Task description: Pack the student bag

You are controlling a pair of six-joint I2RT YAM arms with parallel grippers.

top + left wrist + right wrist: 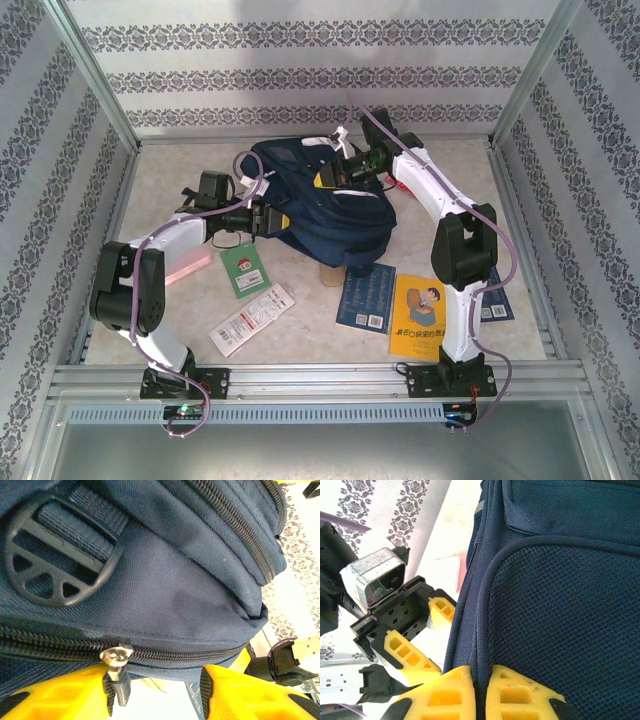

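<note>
1. Top external: the student bag [325,215] lies on the worktop [310,335], at the far middle, between the two arms.
2. The left end effector [155,692] is at the bag's left side, up against a zipper line. Its fingers are spread with a clear gap.
3. A metal zipper pull [116,656] hangs in that gap, right beside one finger and not pinched from both sides.
4. A round black strap buckle [60,555] sits on the bag above the zipper.
5. The right end effector [480,695] is at the bag's middle. Its fingers are pressed together on a fabric seam of the bag, next to the mesh pocket [565,630].
6. In front of the bag on the left are a green book [243,270] and, nearer the arms, a white-red booklet [252,318].
7. In front of the bag on the right, a dark blue book [367,298] and an orange book [418,315] lie side by side.
8. A pink flat item [188,265] lies front-left of the bag, partly under the left arm.
</note>
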